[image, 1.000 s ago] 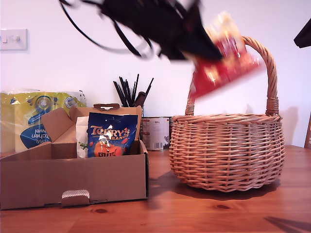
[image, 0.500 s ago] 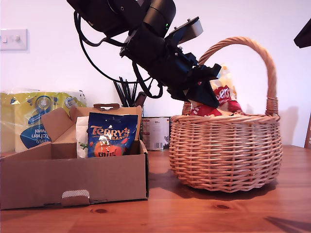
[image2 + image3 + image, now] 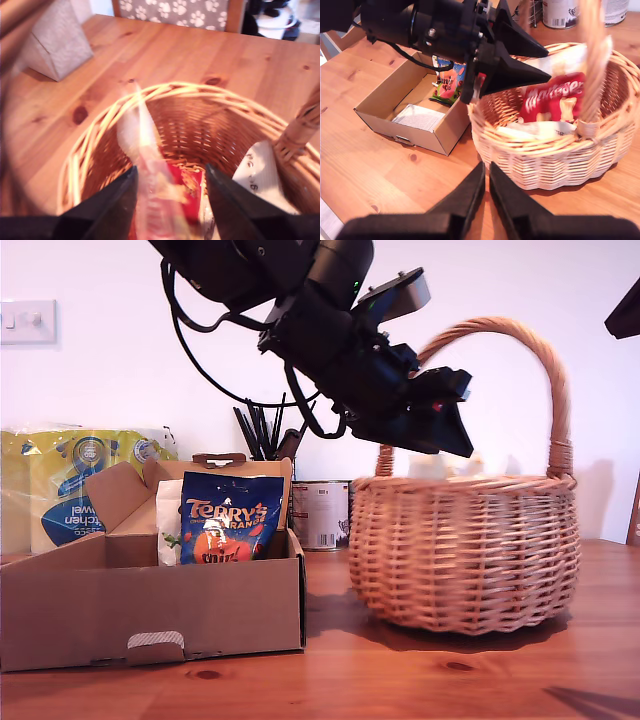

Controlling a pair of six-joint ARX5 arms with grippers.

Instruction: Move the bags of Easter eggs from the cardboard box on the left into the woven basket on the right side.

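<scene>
The red Maltesers Bunnies bag (image 3: 555, 97), carried high above the woven basket (image 3: 467, 550) a second ago, now lies inside it, released by my first gripper (image 3: 455, 412), whose fingers (image 3: 107, 200) have spread and lifted clear.

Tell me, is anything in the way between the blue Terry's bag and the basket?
Yes. The Terry's bag stands inside the cardboard box, so the box's side wall lies between it and the woven basket. My first hand also hangs open over the basket's rim. The basket's mouth is otherwise open under its arched handle.
</scene>
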